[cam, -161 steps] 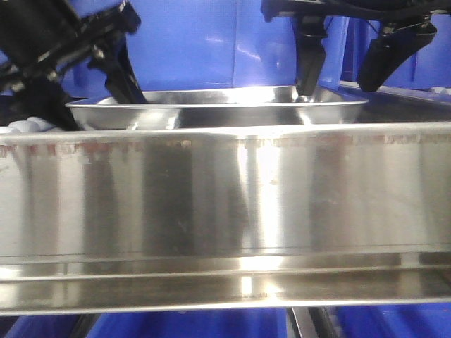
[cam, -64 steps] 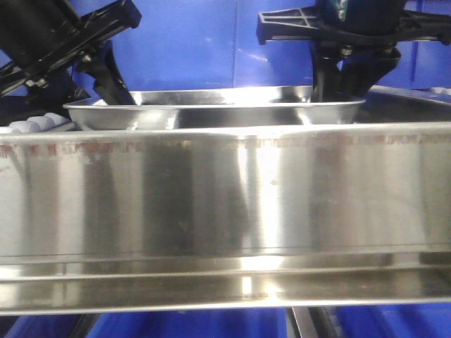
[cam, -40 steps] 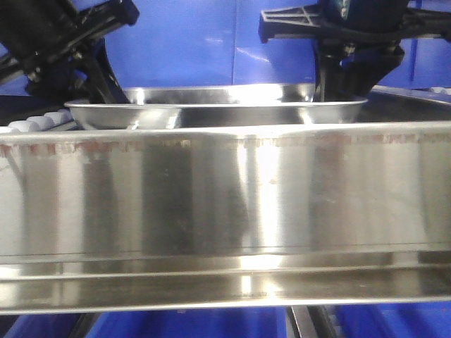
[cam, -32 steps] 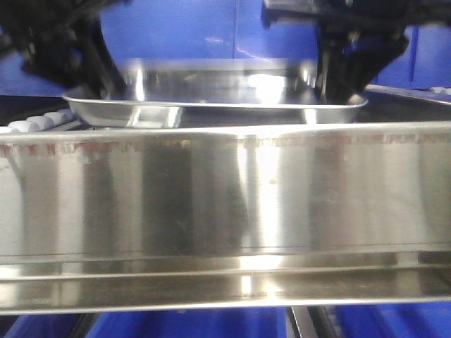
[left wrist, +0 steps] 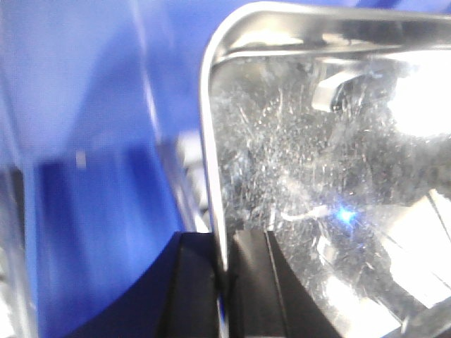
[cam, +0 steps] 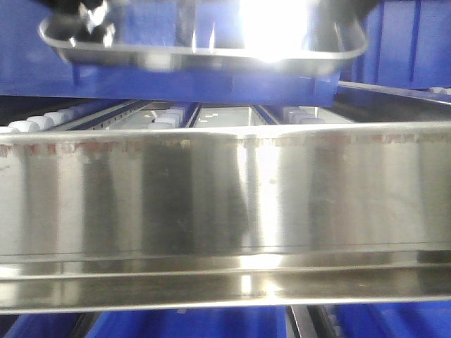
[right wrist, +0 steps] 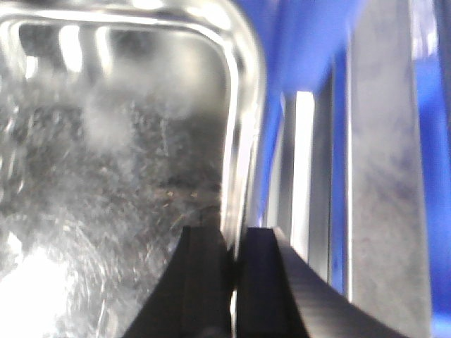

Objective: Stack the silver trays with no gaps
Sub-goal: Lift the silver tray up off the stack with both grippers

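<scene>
Lifted since half a second ago, the silver tray (cam: 211,62), a shallow rectangular shiny stainless-steel pan with rounded corners and a flared rim, now hangs near the top of the front view. Before, it sat low, just behind the rail. It is smeared by motion, and a bright glare covers its right half.

I hold it between both arms, one at each short end. My left gripper (left wrist: 224,246) sits at the left end with its two black fingers (left wrist: 194,282) pinched together on the thin rim. One finger is outside the wall and the other is inside, over the scratched tray floor. My right gripper (right wrist: 232,243) mirrors that at the right end. Its black fingers (right wrist: 204,282) are clamped tight on the rim, the inner one over the scuffed floor and the outer one beyond the edge. In the front view my arms show only as dark blurs at the tray's upper corners.

Just behind the tray stands a blue plastic bin (cam: 176,88). Below it run lanes of white rollers (cam: 28,125) between grey tracks, well apart from its underside. Nearest the camera, a long flat brushed-steel rail (cam: 225,190) crosses the whole width.
</scene>
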Tool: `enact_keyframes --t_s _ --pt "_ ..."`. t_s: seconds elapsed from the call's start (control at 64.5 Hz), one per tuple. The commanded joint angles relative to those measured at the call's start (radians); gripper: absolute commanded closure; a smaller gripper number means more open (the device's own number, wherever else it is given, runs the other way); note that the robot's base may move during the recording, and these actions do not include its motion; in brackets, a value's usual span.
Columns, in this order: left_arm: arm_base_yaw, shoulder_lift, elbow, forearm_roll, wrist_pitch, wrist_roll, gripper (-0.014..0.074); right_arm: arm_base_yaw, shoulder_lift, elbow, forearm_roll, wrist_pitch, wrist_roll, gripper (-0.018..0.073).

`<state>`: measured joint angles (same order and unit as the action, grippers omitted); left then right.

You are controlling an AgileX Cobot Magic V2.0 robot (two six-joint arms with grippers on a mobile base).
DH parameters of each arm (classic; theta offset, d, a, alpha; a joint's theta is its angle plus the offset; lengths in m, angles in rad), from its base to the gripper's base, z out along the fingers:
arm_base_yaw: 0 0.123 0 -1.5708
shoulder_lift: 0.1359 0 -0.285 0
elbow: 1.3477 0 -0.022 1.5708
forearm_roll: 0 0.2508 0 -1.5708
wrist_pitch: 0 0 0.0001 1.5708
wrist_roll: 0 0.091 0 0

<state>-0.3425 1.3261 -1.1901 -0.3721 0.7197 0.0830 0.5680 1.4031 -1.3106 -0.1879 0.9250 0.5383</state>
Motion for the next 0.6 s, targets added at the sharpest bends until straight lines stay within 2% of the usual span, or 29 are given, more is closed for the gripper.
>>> enact_keyframes --t_s 0.0,0.264,0.589 --pt "-0.012 -0.056 -0.012 -0.044 -0.046 0.010 0.0615 0.042 -0.028 -0.025 -0.072 -0.042 0.021 0.0638" --pt "-0.012 -0.139 -0.012 -0.044 -0.127 0.010 0.0615 0.131 -0.050 -0.103 -0.263 -0.024 0.148 0.0638" --pt "-0.017 -0.148 -0.104 -0.006 -0.100 -0.011 0.0615 0.192 -0.050 -0.191 -0.380 0.016 0.192 0.0638"
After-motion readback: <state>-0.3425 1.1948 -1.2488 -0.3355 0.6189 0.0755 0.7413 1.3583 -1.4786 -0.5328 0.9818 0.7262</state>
